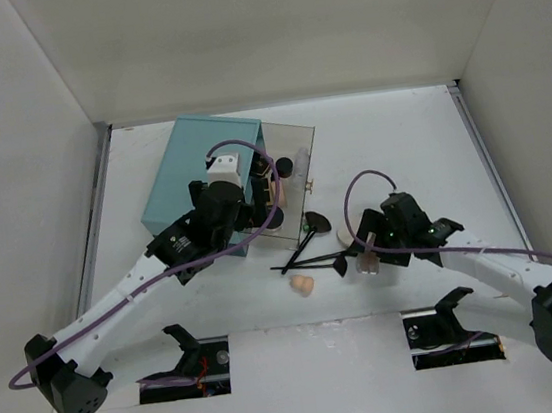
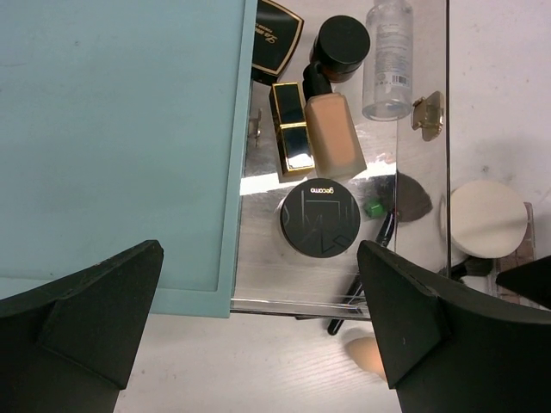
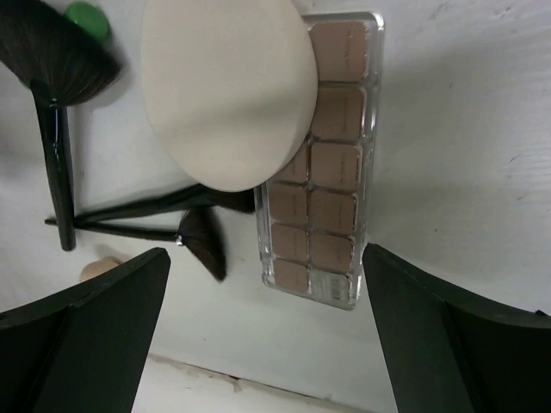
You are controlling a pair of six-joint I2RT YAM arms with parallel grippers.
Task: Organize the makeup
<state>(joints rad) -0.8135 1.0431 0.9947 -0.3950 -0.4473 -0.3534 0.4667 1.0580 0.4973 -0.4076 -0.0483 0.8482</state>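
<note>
Shows left claw (image 2: pixel 260 249) wide above compact (image 2: pixel 319 217) in tray (image 2: pixel 424 60); right claw (image 3: pixel 265 251) wide above puff (image 3: pixel 225 90) overlapping palette (image 3: pixel 331 172), toward front edge of desk (image 3: pixel 465 129).

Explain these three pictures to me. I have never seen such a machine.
This is a robot: two arms bolted at the near edge of a table. The top picture looks down from above: the left arm reaches over a teal box, the right arm over loose makeup. The other two come from a camera on each wrist; the dark wedges at the bottom are that arm's jaws, open and holding nothing. The left wrist sees a clear tray with a black compact, a beige bottle and a clear tube. The right wrist sees a white puff lying partly on a palette, black brushes beside them. A peach sponge lies on the table.
</note>
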